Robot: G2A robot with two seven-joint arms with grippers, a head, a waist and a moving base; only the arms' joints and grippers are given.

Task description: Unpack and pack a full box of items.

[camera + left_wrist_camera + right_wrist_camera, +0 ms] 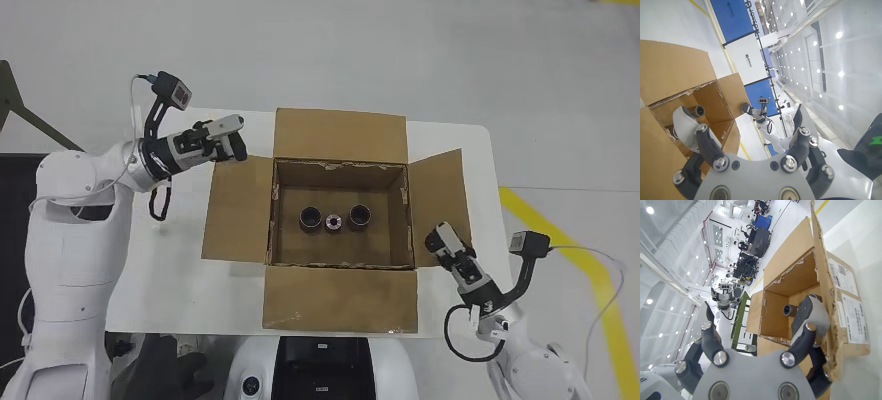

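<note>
Three metal parts (333,220) lay in a left-right row inside the box (340,135), between the left gripper (241,141) (far side) and right gripper (446,243), both spread and empty.

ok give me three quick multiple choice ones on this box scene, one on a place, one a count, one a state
1. Where are the metal parts?
A) on the bare table
B) on the floor of the box
C) held by an arm

2. How many flaps are folded out?
A) none
B) two
C) four

3. The left fingers are:
A) open and empty
B) shut on a part
C) shut on a flap

Answers:
1 B, they lie in a row inside the walls.
2 C, one flap spreads out from each side.
3 A, there is a wide gap with nothing between them.
</note>
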